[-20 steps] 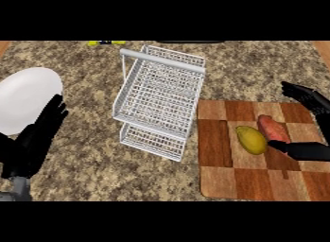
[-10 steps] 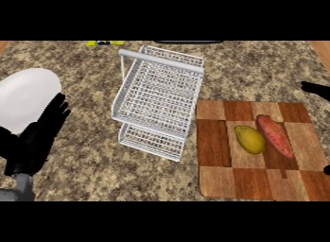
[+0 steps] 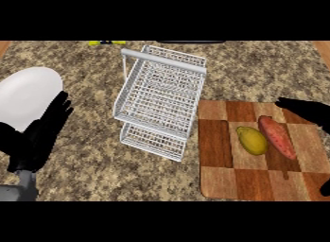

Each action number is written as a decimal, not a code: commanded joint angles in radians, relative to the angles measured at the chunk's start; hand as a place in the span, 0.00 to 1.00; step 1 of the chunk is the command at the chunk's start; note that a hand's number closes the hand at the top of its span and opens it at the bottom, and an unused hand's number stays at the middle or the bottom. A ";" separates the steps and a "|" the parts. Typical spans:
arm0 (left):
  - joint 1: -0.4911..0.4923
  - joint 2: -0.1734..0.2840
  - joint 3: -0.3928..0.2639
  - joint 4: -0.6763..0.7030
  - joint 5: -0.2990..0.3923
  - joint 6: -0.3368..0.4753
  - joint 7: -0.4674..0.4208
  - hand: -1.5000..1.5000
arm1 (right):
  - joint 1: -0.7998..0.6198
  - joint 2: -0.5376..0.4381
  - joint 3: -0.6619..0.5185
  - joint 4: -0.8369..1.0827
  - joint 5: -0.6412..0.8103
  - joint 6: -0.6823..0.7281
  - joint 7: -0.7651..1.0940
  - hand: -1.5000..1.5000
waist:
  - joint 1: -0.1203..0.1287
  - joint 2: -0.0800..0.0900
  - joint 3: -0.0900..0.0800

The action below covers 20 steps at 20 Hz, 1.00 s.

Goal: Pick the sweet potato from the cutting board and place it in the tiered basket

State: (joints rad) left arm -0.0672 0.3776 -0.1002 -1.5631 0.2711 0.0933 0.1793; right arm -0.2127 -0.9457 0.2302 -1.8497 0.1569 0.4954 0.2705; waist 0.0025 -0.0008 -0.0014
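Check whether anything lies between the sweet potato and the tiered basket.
Yes: a yellow fruit lies on the cutting board just left of the sweet potato, on the side facing the tiered basket. Beyond it, only bare board and counter.

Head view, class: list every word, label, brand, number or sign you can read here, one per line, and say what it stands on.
None: no readable text shows anywhere.
The cutting board, the sweet potato, the yellow fruit, the tiered basket, the white plate and the counter carry no lettering.
The small yellow thing at the far edge is too small to tell.
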 commanded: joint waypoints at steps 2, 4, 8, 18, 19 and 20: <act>0.007 0.019 0.054 -0.037 0.007 -0.041 0.043 0.50 | 0.005 0.099 -0.019 0.008 0.076 0.027 0.077 0.00 | 0.000 0.000 0.001; -0.031 -0.027 0.047 0.028 -0.015 -0.033 0.021 0.50 | 0.025 0.154 0.012 0.006 0.144 0.013 0.099 0.00 | -0.003 0.001 0.001; 0.026 -0.055 0.016 -0.042 -0.050 -0.019 0.018 0.50 | 0.039 0.239 0.090 0.105 0.297 -0.049 0.077 0.00 | 0.002 0.001 0.002; -0.071 -0.049 0.104 0.063 -0.047 -0.095 0.037 0.50 | 0.009 0.331 0.046 0.426 0.546 -0.214 -0.195 0.00 | 0.003 0.003 0.002; 0.031 -0.045 0.100 -0.030 -0.066 -0.098 0.034 0.50 | 0.049 0.313 0.005 0.348 0.535 -0.184 -0.182 0.00 | 0.001 0.000 0.002; 0.005 -0.069 0.080 -0.058 -0.078 -0.065 0.080 0.50 | 0.015 0.359 0.022 0.374 0.567 -0.215 -0.160 0.00 | 0.003 0.001 0.002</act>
State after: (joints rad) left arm -0.0810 0.3220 -0.0189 -1.5626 0.2106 0.0202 0.2169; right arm -0.1775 -0.6418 0.2611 -1.5307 0.6467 0.3356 0.1364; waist 0.0033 0.0005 0.0004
